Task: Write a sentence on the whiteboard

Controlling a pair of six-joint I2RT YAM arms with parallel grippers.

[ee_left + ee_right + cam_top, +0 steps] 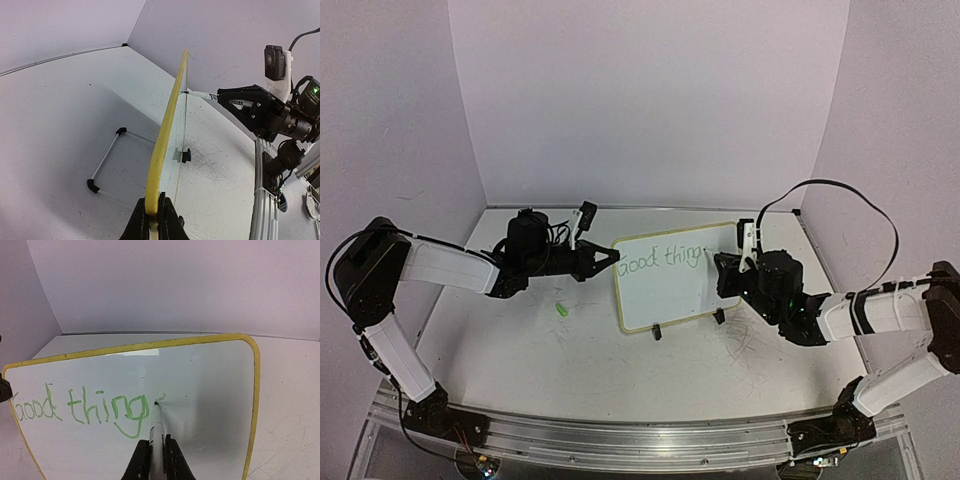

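Black jaws of my right gripper (152,455) clamp the marker (155,427), its tip just past "Good thing" in the sentence (80,407), which I judge unfinished. The left wrist view shows my left gripper (154,212) pinched on the whiteboard (167,125) rim, holding it upright on the table (60,125).

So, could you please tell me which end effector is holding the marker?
The right end effector grips the marker, its tip at the whiteboard; the left end effector only clamps the board's yellow edge.
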